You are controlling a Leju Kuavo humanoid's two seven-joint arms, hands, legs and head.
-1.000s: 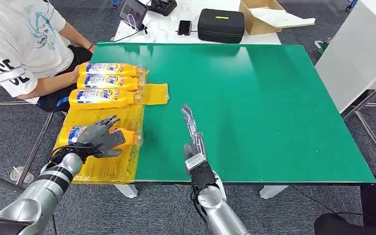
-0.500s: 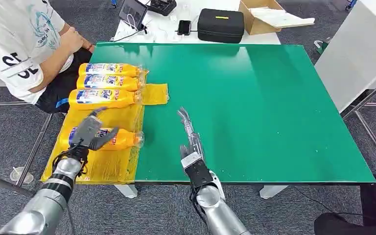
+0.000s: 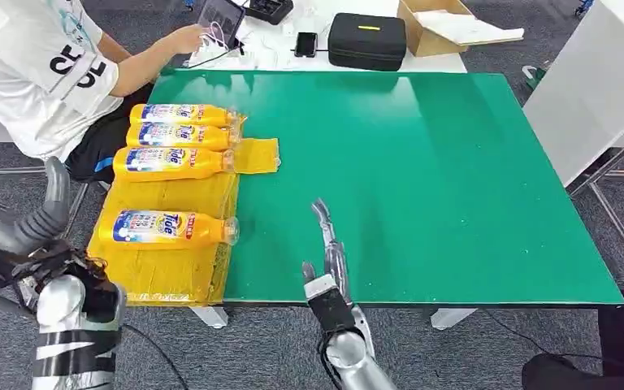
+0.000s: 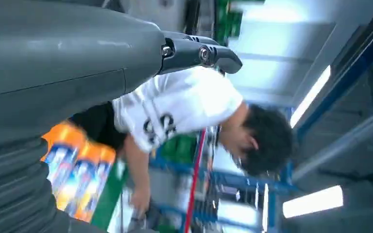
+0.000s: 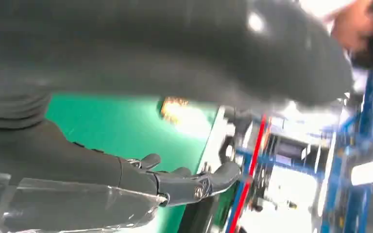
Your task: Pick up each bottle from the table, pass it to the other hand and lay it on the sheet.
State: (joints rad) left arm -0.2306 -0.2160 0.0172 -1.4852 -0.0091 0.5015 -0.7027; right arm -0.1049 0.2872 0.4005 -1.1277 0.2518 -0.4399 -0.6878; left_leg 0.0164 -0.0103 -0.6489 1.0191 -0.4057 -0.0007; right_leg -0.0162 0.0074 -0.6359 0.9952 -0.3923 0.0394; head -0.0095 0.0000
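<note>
Glossy green tabletop [image 3: 422,162] fills your view, with a crinkled yellow plastic sheet [image 3: 171,264] along its left edge carrying four slim orange bottles [image 3: 166,228] on their sides. Your left hand [image 3: 16,231] hangs off the table, released; your right hand [image 3: 331,256] is raised over the near edge, fingers straight, holding nothing.

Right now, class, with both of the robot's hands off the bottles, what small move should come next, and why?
Probably none that grasps: four bottles already lie on the yellow sheet, and the green table shows no other bottle. The left hand is off the table's edge and the right hand hovers open over the near edge, so drawing the right hand back to rest seems best.
</note>
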